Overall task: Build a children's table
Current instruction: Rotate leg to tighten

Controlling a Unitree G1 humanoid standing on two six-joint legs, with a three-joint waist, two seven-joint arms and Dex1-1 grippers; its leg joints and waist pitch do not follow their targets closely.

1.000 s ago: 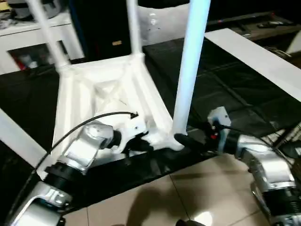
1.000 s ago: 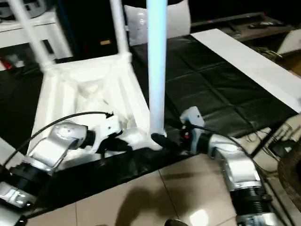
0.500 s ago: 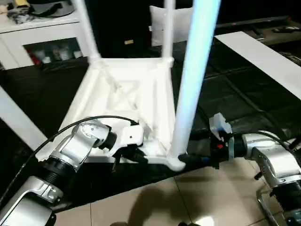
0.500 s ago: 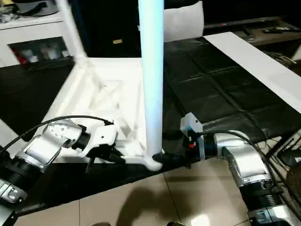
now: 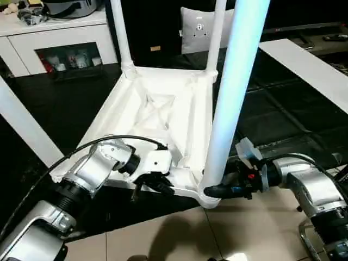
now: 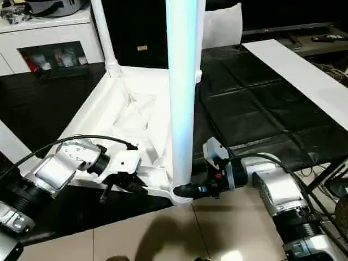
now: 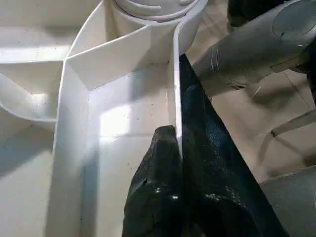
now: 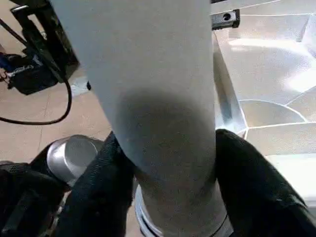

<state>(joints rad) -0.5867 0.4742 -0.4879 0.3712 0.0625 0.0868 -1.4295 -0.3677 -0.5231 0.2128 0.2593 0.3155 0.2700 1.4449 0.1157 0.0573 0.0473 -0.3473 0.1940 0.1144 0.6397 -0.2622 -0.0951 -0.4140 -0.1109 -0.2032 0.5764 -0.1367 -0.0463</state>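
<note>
The left hand [image 7: 177, 197] is seen with its two black fingers [image 7: 155, 187] pressed together on the thin upright rim of the white tabletop [image 7: 113, 123], one finger on each face. A round corner socket [image 7: 148, 10] is seen at 12 o'clock from the fingers. The other arm's silver forearm [image 7: 252, 49] is seen at 2 o'clock, over the beige tiled floor [image 7: 237, 128].

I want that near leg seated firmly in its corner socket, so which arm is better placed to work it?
Right. The right gripper already has its fingers either side of the near leg just above the socket. The left gripper is shut on the tabletop's rim, steadying it.
</note>
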